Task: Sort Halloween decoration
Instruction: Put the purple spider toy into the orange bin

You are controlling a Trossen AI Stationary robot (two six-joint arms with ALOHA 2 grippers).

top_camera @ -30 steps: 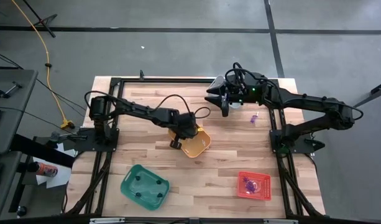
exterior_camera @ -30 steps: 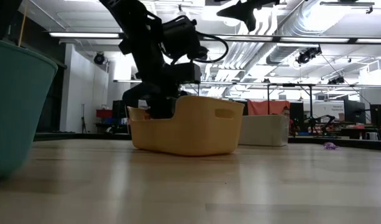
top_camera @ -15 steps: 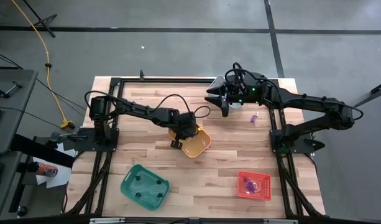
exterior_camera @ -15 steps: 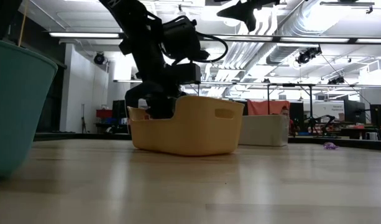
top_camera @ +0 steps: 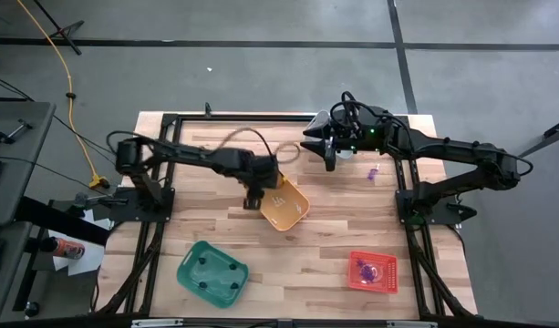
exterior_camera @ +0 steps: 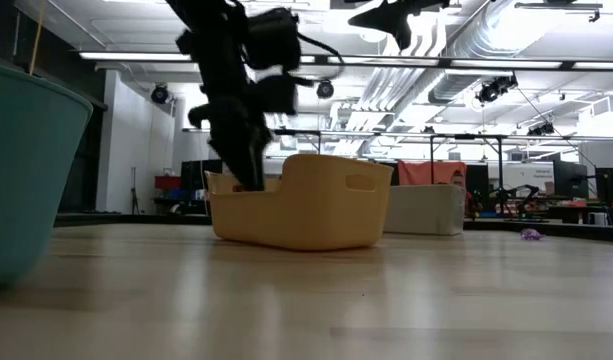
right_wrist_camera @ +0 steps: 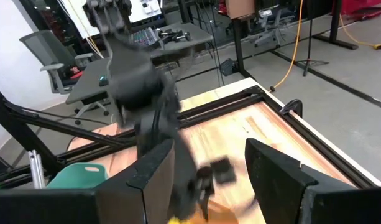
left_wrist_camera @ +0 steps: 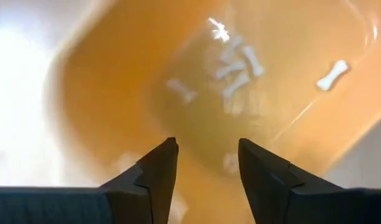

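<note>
**Purple trinket lies loose beside the right claw**

The left claw (top_camera: 253, 194) hangs at mid-frame in the high view, over the upper-left rim of the orange bin (top_camera: 291, 211). Its wrist view shows the jaws apart with nothing between them, looking down into that bin at about six whitish bones (left_wrist_camera: 240, 65); the picture is smeared, so the count is rough.

The right claw (top_camera: 330, 160) hovers in the upper middle of the high view, its jaws also apart and empty.

One purple trinket (top_camera: 374, 171) lies loose on the table (top_camera: 334, 237), to the right of the right claw and slightly lower in the frame. It is near that claw and well apart from the left one. Its long axis looks roughly up-down in the frame, though it is too small to be sure. The low view shows it at the far right, flat on the wood (exterior_camera: 530, 234).

Judged from this, the right arm is the nearer one for that piece, and the red bin (top_camera: 372, 271) at lower right already holds purple trinkets, too tightly clumped to count. The green bin (top_camera: 212, 271) at lower left holds four black pieces.

Counted: four bins in the high view, one loose trinket.
</note>
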